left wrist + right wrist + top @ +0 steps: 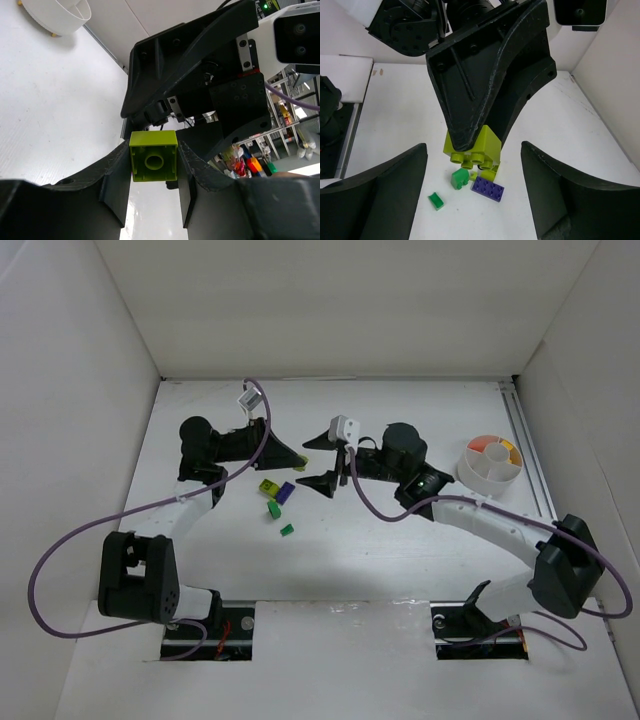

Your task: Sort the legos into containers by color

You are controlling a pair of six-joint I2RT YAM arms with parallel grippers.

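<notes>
Handover of one lego seems to be the step in hand, left arm to right arm.

Left gripper [154, 150] is pinching the lime green brick [153, 162]. Its jaws are drawn in to the brick's width and are pressing on two opposite side walls. The brick's hollow underside is facing the left wrist camera and its studs are pointing toward the right gripper. It is hanging clear of the table [380, 550], over the loose legos: a purple plate [488, 188], a green brick [460, 178] and a small green piece [436, 201].

Right gripper [318, 462] is facing the left one with its jaws standing wide. One finger is on each side of the brick, neither is touching it, and it is holding nothing.

Doing it well, as I judge it:
- Right fingers should be closing on the two side walls the left fingers are leaving free.
- They should land on the brick's studded end, beyond the left fingertips. Whether they are level with it yet is hard to tell from above.
- Left jaws should be letting go only once the right grip is firm; a small smooth brick is likely to slip and drop among the others.

White bowl [490, 481] is sitting well apart at the far right. Red, orange and yellow are showing in its far wedges; which wedge suits lime green I cannot tell.
</notes>
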